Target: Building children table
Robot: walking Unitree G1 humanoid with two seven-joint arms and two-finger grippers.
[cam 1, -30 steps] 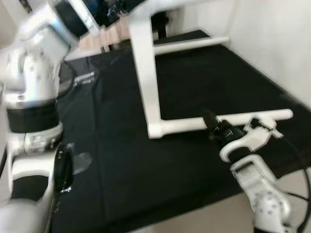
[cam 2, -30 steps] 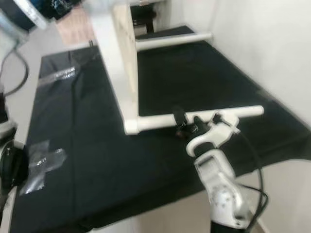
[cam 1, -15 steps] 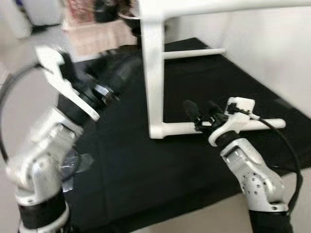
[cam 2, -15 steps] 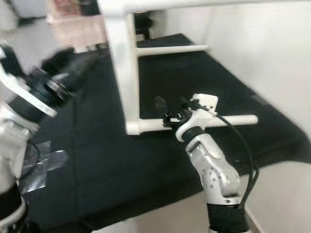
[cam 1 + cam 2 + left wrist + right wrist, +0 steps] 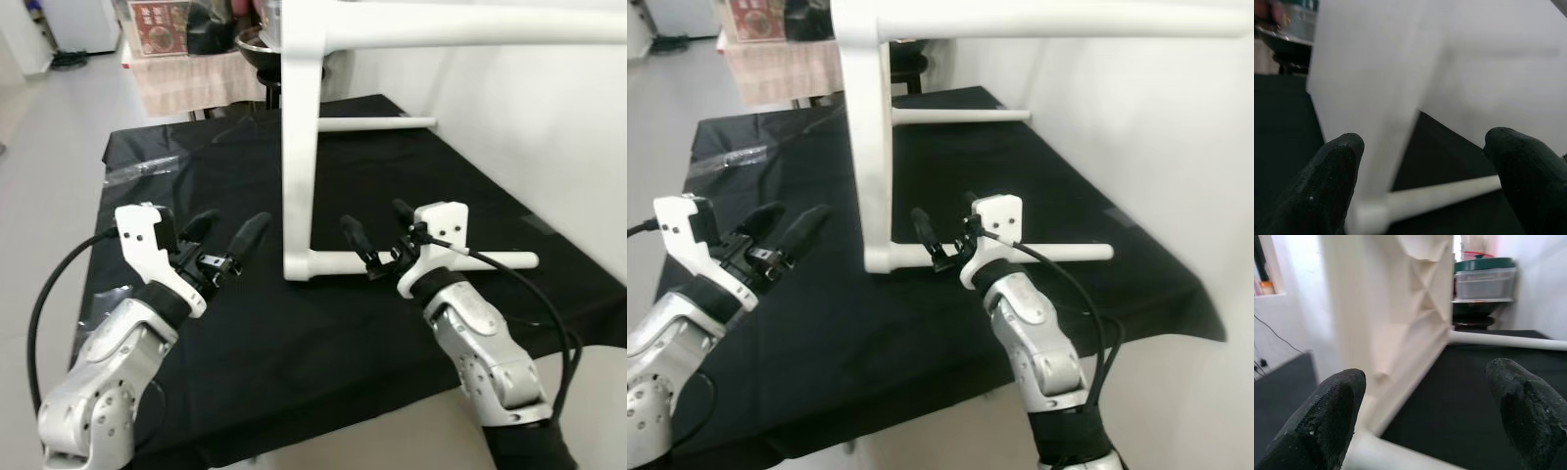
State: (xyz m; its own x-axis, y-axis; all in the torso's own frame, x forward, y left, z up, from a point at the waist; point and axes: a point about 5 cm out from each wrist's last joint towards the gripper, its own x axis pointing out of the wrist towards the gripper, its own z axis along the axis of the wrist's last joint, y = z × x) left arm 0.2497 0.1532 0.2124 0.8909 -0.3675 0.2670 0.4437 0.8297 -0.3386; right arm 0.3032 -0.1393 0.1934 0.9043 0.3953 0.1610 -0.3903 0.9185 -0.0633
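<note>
Your white table (image 5: 299, 147) stands tipped on its side on the black-covered surface (image 5: 392, 157), two legs lying flat. Both the left gripper (image 5: 223, 247) and right gripper (image 5: 377, 238) are wide, empty, flanking it. A clumsy nudge could topple it.

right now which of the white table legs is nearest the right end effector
The near leg lying along the black cloth: the open right end effector hovers just above it. The far leg lies behind, beyond the upright tabletop panel.
</note>
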